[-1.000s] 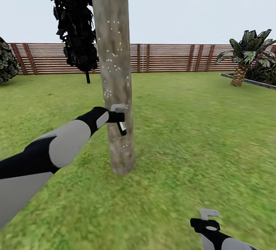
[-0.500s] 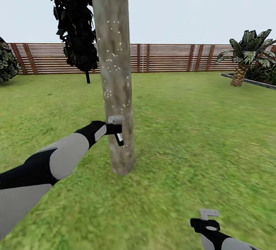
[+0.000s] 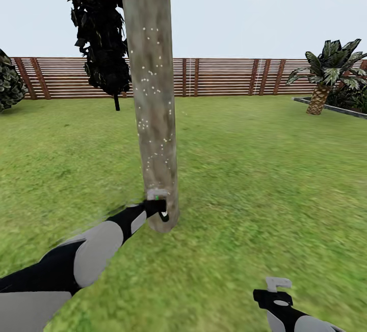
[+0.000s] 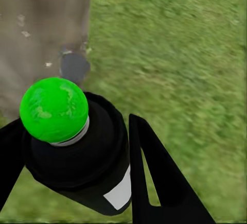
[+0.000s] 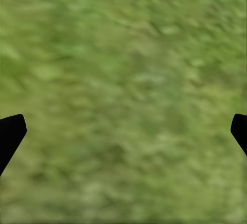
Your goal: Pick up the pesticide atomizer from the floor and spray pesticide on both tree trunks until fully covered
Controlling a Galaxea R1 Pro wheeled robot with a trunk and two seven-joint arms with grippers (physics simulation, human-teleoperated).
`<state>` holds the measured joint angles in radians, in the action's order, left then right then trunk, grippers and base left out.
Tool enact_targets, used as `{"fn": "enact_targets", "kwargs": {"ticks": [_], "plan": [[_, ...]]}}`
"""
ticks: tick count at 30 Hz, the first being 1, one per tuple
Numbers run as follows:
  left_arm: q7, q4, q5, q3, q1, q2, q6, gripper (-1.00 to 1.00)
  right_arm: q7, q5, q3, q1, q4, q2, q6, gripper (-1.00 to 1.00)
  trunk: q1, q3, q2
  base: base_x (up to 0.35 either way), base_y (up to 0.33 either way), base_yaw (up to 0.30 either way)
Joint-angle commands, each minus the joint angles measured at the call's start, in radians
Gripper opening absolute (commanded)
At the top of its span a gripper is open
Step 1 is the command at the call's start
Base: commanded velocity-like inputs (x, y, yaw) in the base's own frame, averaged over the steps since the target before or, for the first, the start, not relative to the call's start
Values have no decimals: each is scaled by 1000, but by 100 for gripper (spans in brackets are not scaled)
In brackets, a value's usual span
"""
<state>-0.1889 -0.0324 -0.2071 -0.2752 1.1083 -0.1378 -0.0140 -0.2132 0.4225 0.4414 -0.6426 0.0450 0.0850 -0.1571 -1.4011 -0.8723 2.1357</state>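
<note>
Head view: the tree trunk [image 3: 151,98] rises through the upper centre of the frame, dotted with white pesticide [image 3: 148,90] specks. The left gripper [image 3: 159,209] sits at the trunk's base, lower centre-left, with the pesticide atomizer [image 3: 162,213] a small dark shape at its tip. At this size the hold itself cannot be made out.

Left wrist view: the black atomizer [image 4: 85,157] with white label sits clamped between the two dark fingers [image 4: 157,177], a green sphere [image 4: 53,109] at its near end. The trunk [image 4: 43,33] occupies the upper left, grass [image 4: 185,54] the right.

Right gripper [image 3: 272,291]: lower right of the head view, above lawn. Right wrist view: fingertips [image 5: 10,134] at opposite frame edges, spread wide, grass between.

Background, head view: fence [image 3: 229,76], dark conifer [image 3: 99,31], palm [image 3: 326,75].
</note>
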Motion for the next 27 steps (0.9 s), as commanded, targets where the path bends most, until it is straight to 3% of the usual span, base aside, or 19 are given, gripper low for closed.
{"fn": "enact_targets", "kwargs": {"ticks": [1,5,9,18,27], "plan": [[-3,-3,-8,-13,-16,0,14,-100,-5,10,8,-2,5,1,-7,100,0,-1,1,0,0,0],[-2,-4,-7,-13,-119,0,112,-100,-5,12,8,-2,5,0,-6,100,0,-1,1,0,0,0],[0,-5,-5,-15,-169,5,154,-100,-2,13,8,-2,7,-21,-6,100,0,-1,1,11,37,0],[-1,-6,-6,-16,-180,63,163,-100,-2,13,8,-2,7,-36,-7,100,0,-1,1,100,283,0],[-2,-6,-6,-16,-180,88,161,-100,-2,13,8,-2,7,-36,-7,100,0,1,1,45,342,-88]]}}
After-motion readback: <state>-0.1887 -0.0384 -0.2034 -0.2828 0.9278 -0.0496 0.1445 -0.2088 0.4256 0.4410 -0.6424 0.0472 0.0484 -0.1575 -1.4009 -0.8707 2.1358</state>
